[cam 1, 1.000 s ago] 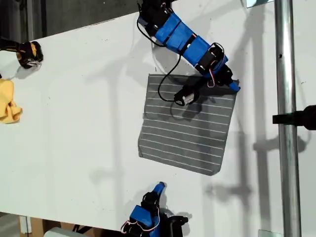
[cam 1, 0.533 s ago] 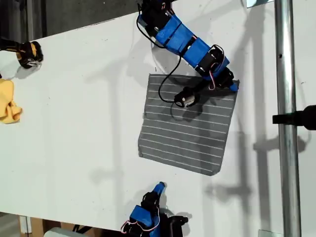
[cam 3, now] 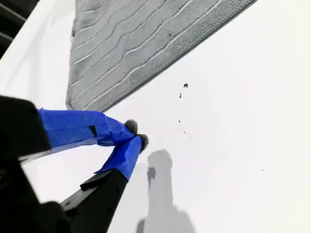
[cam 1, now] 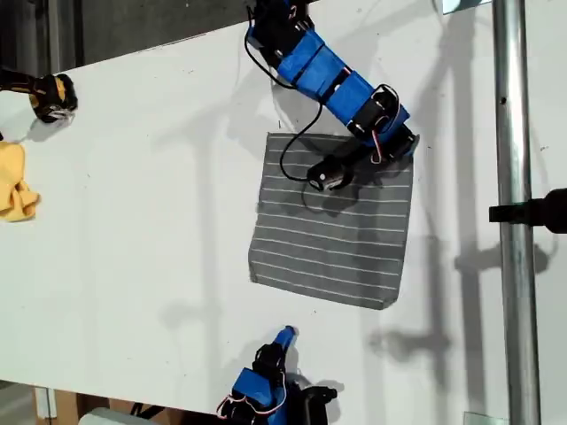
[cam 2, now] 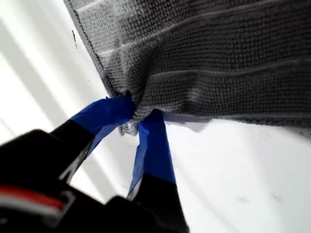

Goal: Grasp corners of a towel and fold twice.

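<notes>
The grey striped towel [cam 1: 332, 226] lies flat on the white table, in the middle of the exterior view. My first gripper [cam 1: 408, 147] reaches from the exterior view's top and is shut on the towel's upper right corner [cam 1: 406, 161]. The first wrist view shows my first gripper [cam 2: 137, 119] with its blue fingers pinching the bunched corner [cam 2: 142, 108] of the towel [cam 2: 218, 53]. My second gripper [cam 1: 285, 335] sits near the exterior view's bottom edge, below the towel. In its own view my second gripper [cam 3: 136, 135] is shut on nothing, a short way from the towel [cam 3: 131, 43].
A small yellow cloth [cam 1: 16, 184] lies at the exterior view's left edge, with a black and yellow object [cam 1: 53, 96] above it. A metal pole [cam 1: 514, 212] carrying a black clamp [cam 1: 536, 211] runs down the exterior view's right.
My first gripper has shifted slightly towards the exterior view's left, drawing the towel's upper right corner and right edge inward. The second arm has not moved.
</notes>
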You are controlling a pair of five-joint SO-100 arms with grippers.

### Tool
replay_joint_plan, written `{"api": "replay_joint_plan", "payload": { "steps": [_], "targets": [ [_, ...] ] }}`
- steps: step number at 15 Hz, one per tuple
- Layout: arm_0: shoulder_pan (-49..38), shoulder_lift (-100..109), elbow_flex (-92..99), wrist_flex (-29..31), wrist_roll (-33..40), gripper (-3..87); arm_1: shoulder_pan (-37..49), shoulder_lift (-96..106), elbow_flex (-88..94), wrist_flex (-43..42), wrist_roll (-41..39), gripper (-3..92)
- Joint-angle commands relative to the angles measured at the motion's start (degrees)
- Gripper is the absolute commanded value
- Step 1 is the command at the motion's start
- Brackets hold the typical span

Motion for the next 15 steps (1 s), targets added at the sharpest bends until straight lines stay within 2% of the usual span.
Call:
{"api": "replay_joint_plan", "payload": {
  "steps": [1,4,5,7,10,15],
  "targets": [
    [-0.88,0.26,0.18,0.26,0.79,-1.6,1.67,6.33,5.71,0.79,0.62,-0.2],
    [-0.18,-6.77,-14.06,0.88,0.35,-1.7,2.46,7.12,6.77,-0.44,-0.35,-0.2],
    [0.62,-17.23,-21.01,0.88,-0.35,-1.7,2.81,7.03,6.77,-0.7,-0.97,-0.2],
    [3.6,-39.64,-35.07,-3.96,0.88,-1.7,3.52,7.03,6.77,-0.62,-2.02,-0.2],
    [8.26,-66.71,-55.11,-6.5,4.13,-1.7,4.13,7.29,6.77,-0.7,-2.99,-0.2],
    [17.4,-102.04,-89.74,-3.6,13.36,-1.6,4.57,7.65,6.68,-0.26,-4.13,-0.2]
  ]
}}
